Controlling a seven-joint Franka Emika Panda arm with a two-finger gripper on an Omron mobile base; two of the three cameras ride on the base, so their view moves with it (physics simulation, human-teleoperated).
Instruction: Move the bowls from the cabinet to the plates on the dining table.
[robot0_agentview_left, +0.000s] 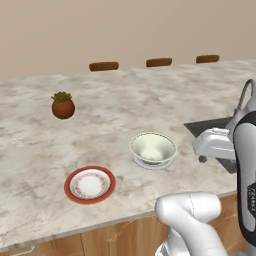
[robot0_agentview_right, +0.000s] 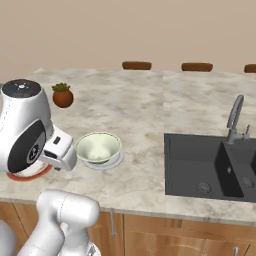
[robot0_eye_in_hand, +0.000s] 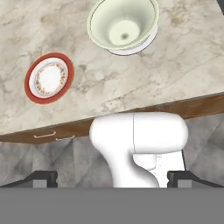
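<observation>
A cream-white bowl (robot0_agentview_left: 153, 147) (robot0_agentview_right: 98, 146) (robot0_eye_in_hand: 123, 24) with a green band stands upright on a pale plate (robot0_agentview_left: 150, 164) (robot0_eye_in_hand: 146, 43) on the dining table (robot0_agentview_left: 125, 110) (robot0_agentview_right: 145, 105). Left of it lies a red plate (robot0_agentview_left: 90, 184) (robot0_eye_in_hand: 49, 78) with nothing on it; in the right base view the arm half hides this red plate (robot0_agentview_right: 25, 174). My gripper (robot0_eye_in_hand: 113, 178) is open and holds nothing. It hangs high, back from the table's near edge, well clear of the bowl. The cabinet is out of view.
A small potted plant (robot0_agentview_left: 63, 105) (robot0_agentview_right: 62, 95) stands at the table's far left. A dark sink (robot0_agentview_right: 210, 165) with a faucet (robot0_agentview_right: 235, 117) is set into the top on the right. Chair backs (robot0_agentview_left: 104, 66) line the far edge. Wooden drawers (robot0_eye_in_hand: 43, 134) sit beneath the slab.
</observation>
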